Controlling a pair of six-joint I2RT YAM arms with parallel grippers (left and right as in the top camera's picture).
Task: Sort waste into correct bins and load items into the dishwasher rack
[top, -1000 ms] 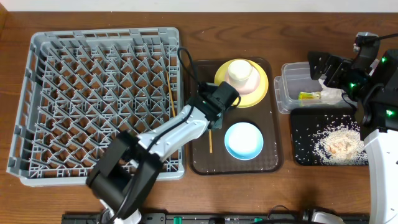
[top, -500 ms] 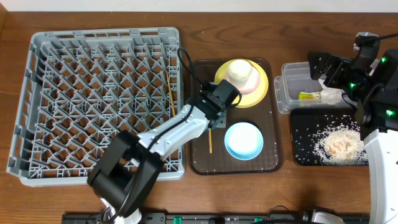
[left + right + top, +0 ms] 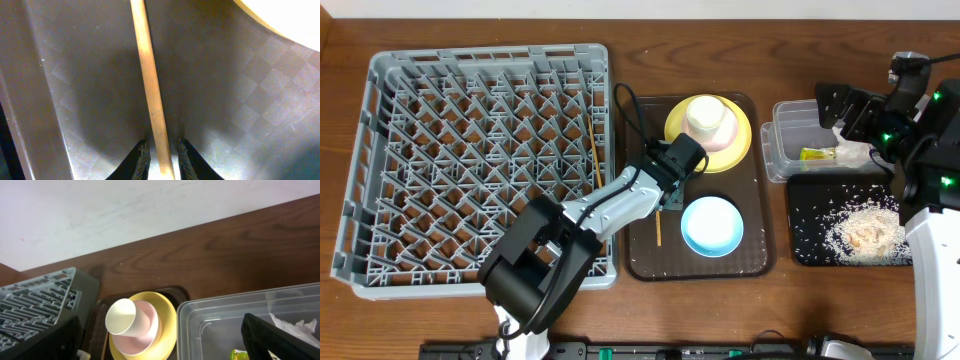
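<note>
Left jaws astride chopstick (image 3: 152, 100), wrist-view only

Yellow plate (image 3: 743, 137); light-blue bowl (image 3: 711, 225); grey rack (image 3: 490, 52); brown tray (image 3: 761, 205).

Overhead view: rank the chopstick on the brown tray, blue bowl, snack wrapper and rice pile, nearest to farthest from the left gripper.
1. Chopstick, between the jaws of the left gripper.
2. Blue bowl, just right of it.
3. Snack wrapper, in the clear tub.
4. Rice pile, far right on the black tray.

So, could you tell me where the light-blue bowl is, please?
Overhead, the light-blue bowl sits on the brown tray, directly in front of the yellow plate.
</note>
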